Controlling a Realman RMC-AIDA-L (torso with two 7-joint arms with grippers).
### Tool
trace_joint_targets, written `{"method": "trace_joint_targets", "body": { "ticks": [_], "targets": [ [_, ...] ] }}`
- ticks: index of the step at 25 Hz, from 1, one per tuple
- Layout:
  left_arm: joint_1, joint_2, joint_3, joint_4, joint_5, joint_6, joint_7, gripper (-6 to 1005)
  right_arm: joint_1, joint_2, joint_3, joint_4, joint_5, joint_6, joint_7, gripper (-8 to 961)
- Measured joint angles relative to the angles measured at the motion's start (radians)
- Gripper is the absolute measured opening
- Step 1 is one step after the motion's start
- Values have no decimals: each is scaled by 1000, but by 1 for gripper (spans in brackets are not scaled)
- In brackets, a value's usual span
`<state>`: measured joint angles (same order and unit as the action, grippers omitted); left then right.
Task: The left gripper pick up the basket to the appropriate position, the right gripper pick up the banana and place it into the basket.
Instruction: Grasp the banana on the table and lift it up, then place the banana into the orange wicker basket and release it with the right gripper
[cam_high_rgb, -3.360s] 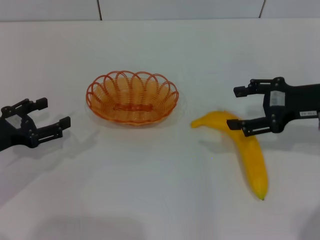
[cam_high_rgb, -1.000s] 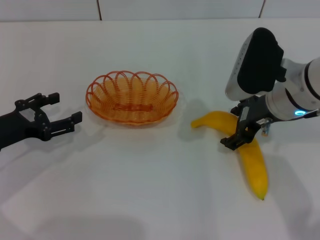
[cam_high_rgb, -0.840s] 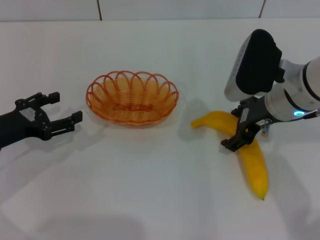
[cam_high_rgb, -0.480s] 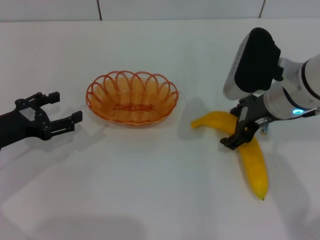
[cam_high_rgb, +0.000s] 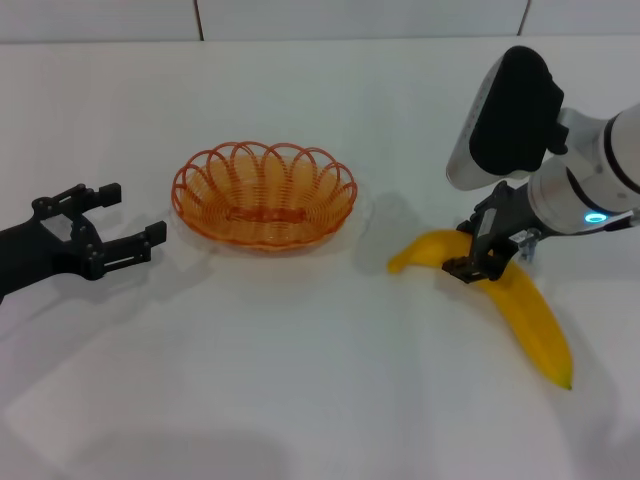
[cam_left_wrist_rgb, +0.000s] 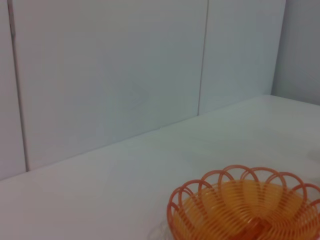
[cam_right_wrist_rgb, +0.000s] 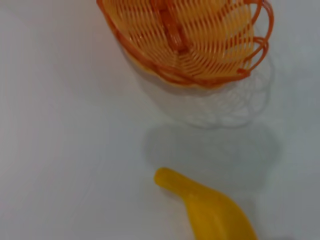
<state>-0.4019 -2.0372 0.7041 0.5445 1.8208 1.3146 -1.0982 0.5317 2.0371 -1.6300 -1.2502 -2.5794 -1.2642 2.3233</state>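
The orange wire basket (cam_high_rgb: 212, 222) rests on the white table left of centre, with nothing in it; it also shows in the left wrist view (cam_left_wrist_rgb: 220, 176) and the right wrist view (cam_right_wrist_rgb: 131, 48). My left gripper (cam_high_rgb: 134, 211) hovers open a short way to its left, apart from the rim. The yellow banana (cam_high_rgb: 525, 310) lies to the basket's right, its stem end (cam_right_wrist_rgb: 167, 179) pointing toward the basket. My right gripper (cam_high_rgb: 486, 262) comes down from above and is closing on the banana near its bend.
The white table (cam_high_rgb: 300, 380) extends around both objects. A pale panelled wall (cam_left_wrist_rgb: 110, 75) stands behind the far edge. The bulky white-and-silver right arm (cam_high_rgb: 520, 110) hangs over the table's right side.
The banana has swung under the right gripper: its dark tip moved right and farther out, and the stem end shifted slightly. The left gripper and basket stayed put.
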Motion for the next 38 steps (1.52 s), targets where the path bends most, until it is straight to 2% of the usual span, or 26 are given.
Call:
{"method": "trace_joint_targets", "body": {
  "ticks": [6,9,12,17,18,19,30,38],
  "targets": [
    [0,0,0,0,0,0,0,875,-35,0,10,-106,5,3,0,490],
    [2,-1,0,0,0,0,0,875,-60,0,15,-194,12,21,-10,496],
    [3,-2,0,-5,-1,0,3,875,-54,0,12,-241,41,55,-30,503],
    [-4,-1,0,-29,-9,-1,20,874,19,0,7,-235,146,89,-107,514],
    [-6,-1,0,-30,-9,-1,20,874,59,0,-6,-213,164,101,-117,516],
    [-10,-2,0,-36,-9,-3,21,874,59,0,-6,-213,164,101,-117,518],
    [-34,0,0,-75,-2,-15,34,875,276,6,-156,-42,166,191,-94,542],
    [-29,-1,0,-79,2,-25,36,876,340,6,-205,27,163,295,-85,559]
  ]
}}
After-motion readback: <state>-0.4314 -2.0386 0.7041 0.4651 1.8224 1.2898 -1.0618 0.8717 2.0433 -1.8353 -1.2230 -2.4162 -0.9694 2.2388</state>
